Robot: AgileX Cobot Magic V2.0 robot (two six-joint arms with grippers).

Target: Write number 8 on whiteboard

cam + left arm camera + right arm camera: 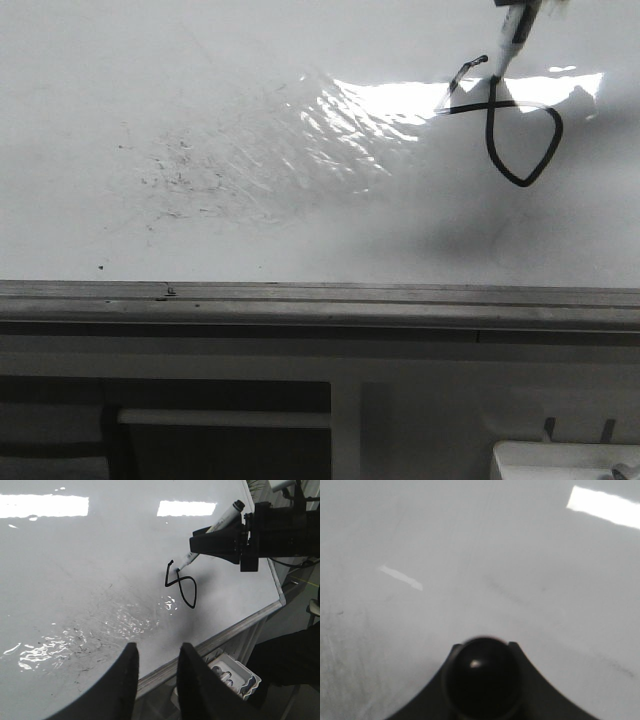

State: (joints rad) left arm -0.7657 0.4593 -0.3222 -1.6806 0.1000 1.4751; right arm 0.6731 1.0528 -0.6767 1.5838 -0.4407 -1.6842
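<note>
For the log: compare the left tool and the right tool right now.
The right tool is shut on the marker, its tip at the number 8 on the whiteboard; the left tool is open, holds nothing and hangs near the board's edge. Both are black.

The whiteboard (200, 80) lies flat as the counter surface, glossy white with bright glare patches and a grey metal rail along its near edge. Faint grey smudges (190, 170) mark its middle. The number 8 (515, 130) is drawn in thin black line on its right part.
</note>
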